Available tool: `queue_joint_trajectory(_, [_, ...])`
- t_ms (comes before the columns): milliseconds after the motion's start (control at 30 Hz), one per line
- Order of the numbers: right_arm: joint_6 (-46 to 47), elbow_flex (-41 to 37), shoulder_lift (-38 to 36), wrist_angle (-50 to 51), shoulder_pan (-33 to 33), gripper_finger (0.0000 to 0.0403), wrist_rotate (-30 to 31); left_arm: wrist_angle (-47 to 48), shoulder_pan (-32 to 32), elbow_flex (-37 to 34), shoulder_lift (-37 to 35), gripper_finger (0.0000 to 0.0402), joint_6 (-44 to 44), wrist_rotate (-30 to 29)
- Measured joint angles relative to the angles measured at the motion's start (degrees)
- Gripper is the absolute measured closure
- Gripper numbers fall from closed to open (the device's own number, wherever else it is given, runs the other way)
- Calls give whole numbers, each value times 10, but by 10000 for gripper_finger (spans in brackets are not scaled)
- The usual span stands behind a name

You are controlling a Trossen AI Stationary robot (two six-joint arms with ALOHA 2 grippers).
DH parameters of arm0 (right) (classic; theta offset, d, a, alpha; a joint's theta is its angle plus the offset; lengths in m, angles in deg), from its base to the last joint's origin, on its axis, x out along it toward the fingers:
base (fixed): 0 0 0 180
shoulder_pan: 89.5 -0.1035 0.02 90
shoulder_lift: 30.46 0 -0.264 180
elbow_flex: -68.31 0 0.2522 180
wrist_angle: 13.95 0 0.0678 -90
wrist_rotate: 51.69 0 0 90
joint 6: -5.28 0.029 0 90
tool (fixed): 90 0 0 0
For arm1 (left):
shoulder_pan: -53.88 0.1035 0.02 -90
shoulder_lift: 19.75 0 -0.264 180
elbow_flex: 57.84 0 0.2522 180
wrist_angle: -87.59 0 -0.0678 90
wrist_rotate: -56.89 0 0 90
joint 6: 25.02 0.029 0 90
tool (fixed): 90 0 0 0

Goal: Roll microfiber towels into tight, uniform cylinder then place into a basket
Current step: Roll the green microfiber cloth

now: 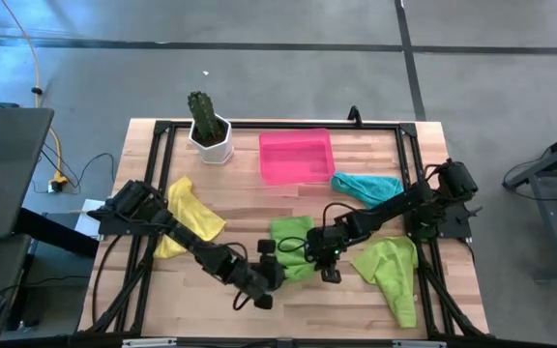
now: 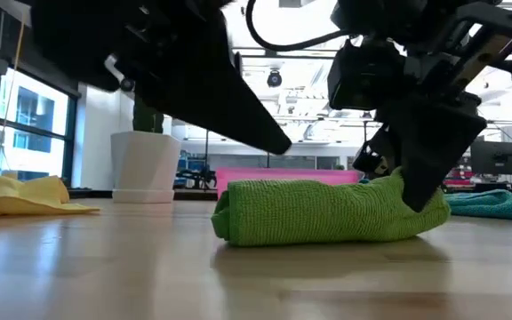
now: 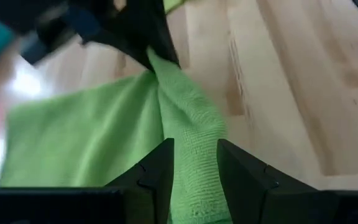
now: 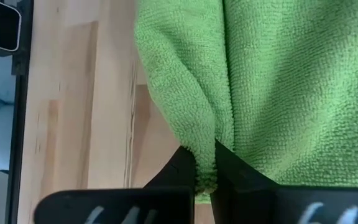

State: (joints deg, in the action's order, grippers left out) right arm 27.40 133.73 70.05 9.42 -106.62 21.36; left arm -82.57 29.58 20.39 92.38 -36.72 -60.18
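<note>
A: What's nearest?

B: The lime green towel [image 2: 327, 212] being worked, lying on the desk [image 2: 105, 267] as a loose, uneven roll at the front centre. The right hand [image 4: 205, 163] is clenched on one end of it, pinching a fold of cloth. The left hand [image 3: 194, 163] hovers above the towel with its fingers partly apart and nothing between them; it isn't grasping the towel.

A: So which step is this?

B: Rolling, I'd say, about midway. The roll is slack, so the next move calls for both hands to turn the cloth over evenly and keep it tight before any lift.

A: And farther out?

B: A second lime green towel [image 1: 392, 274] lies crumpled at the right, a yellow towel [image 1: 188, 215] at the left, a teal towel [image 1: 367, 187] just beside the pink basket [image 1: 297, 157] at the back. The basket holds nothing. A potted cactus [image 1: 208, 127] stands left of it.

A: The surface and room?

B: Pale wood planks in a black frame, on grey floor; bright windows and ceiling lights beyond.
</note>
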Motion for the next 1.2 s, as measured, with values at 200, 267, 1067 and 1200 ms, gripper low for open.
queue_joint_trajectory(200, [14, 0, 0, 2, -2, 402, 0, -5, 15, 1, 2, 291, -60, 94])
queue_joint_trajectory(267, [14, 0, 0, 2, -2, 402, -1, -5, 11, 1, 4, 291, -57, 96])
queue_joint_trajectory(1067, [8, 0, 0, -8, -5, 394, 0, -7, 28, 3, 68, 204, -63, 61])
queue_joint_trajectory(1200, [-16, 0, 0, -9, -19, 393, 3, 9, 39, 4, 68, 215, -133, 83])
